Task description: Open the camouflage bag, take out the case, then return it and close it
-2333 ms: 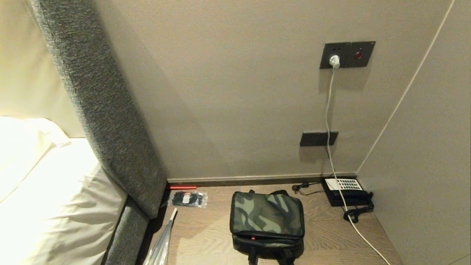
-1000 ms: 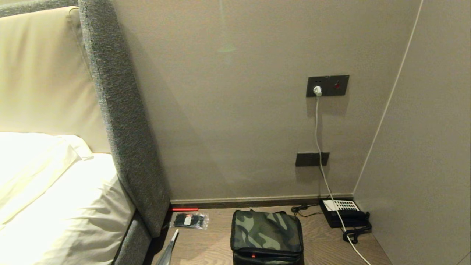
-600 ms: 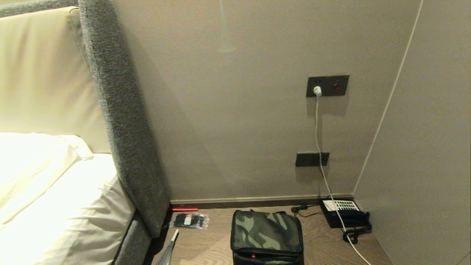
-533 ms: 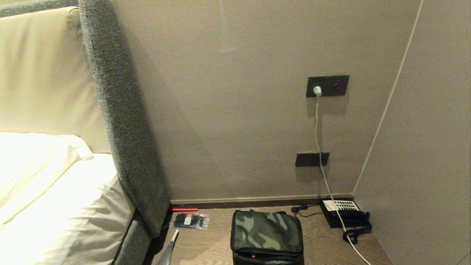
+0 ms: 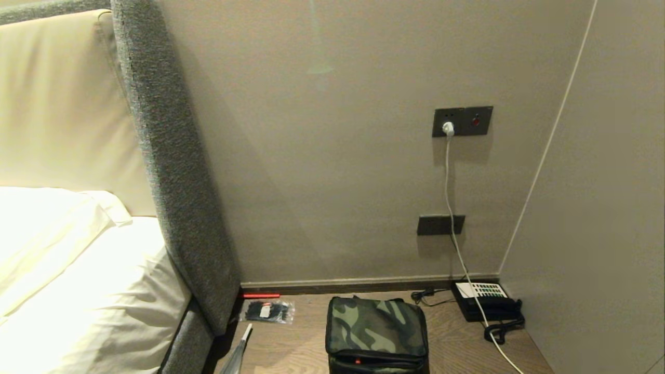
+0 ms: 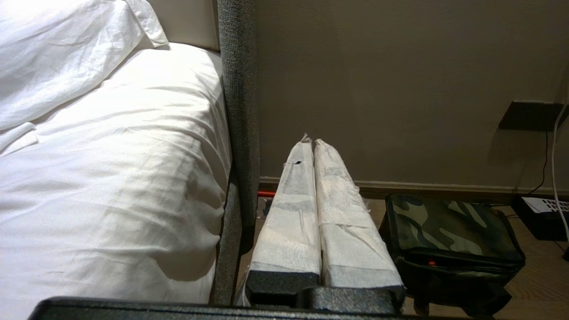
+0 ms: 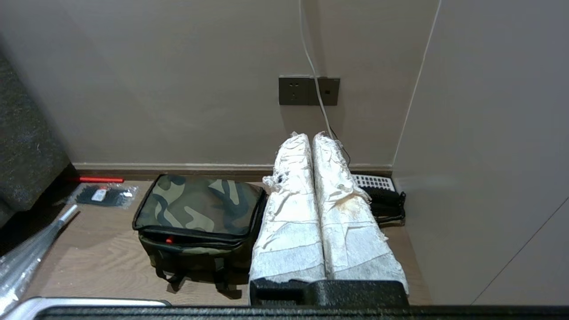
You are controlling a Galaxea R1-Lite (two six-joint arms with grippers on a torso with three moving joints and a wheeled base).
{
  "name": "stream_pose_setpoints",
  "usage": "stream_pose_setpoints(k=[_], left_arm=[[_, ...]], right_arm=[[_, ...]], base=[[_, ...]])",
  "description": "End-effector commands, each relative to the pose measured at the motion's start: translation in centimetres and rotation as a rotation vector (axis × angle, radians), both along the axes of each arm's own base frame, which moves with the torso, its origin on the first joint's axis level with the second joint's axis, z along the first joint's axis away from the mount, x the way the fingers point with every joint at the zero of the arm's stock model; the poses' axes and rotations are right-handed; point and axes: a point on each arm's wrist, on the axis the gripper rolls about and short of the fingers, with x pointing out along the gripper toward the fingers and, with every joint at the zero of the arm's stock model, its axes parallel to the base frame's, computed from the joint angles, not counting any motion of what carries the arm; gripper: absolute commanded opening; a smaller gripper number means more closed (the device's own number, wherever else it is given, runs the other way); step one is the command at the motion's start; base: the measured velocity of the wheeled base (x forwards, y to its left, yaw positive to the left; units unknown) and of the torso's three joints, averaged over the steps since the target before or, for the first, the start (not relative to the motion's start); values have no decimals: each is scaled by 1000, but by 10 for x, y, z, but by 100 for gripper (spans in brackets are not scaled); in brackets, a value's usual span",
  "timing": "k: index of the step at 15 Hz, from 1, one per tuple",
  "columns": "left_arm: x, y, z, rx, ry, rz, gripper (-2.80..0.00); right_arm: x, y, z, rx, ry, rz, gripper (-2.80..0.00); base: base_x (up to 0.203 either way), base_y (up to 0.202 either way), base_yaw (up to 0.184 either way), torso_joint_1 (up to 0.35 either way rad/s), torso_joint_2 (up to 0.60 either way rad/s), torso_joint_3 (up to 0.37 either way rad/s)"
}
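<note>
A wooden bedside surface (image 5: 291, 343) fills the corner between a beige wall (image 5: 332, 156) and a grey upholstered headboard (image 5: 171, 197), with white bedding (image 5: 78, 270) at nine o'clock in the head view. The camouflage bag (image 5: 376, 332) sits at six o'clock in that view, partly cut by the lower edge, its lid lying down over the body; a small red spot shows at the front seam. The case cannot be seen in any view. A clear packet of black ties (image 5: 268, 311) lies at nine o'clock from the bag, with a red stick (image 5: 261, 295) just beyond it against the skirting. A black telephone (image 5: 486, 300) with a white keypad rests at two o'clock from the bag, in the corner; a white cable (image 5: 451, 208) drops to it from a dark wall socket (image 5: 462, 121), passing a second dark plate (image 5: 440, 224).

Neither arm enters the head view. In the left wrist view the left gripper (image 6: 313, 144), its fingers wrapped in white, is clenched on nothing, off the bag's headboard side and clear of it. In the right wrist view the right gripper (image 7: 310, 137), likewise wrapped, is clenched and empty, off the bag's telephone side.
</note>
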Motion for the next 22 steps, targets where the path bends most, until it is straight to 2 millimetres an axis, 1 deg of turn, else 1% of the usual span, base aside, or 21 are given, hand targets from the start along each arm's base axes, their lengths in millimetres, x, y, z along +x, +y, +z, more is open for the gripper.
stream_pose_setpoints(k=[1,22], left_arm=[[0,0,-1,-2,1,1,-280],[0,0,-1,0,1,1,-280]], right_arm=[[0,0,0,20,-4,-1,-280],[0,0,0,30,-4,-2,-280]], base=[[0,0,0,0,0,0],[0,0,0,0,0,0]])
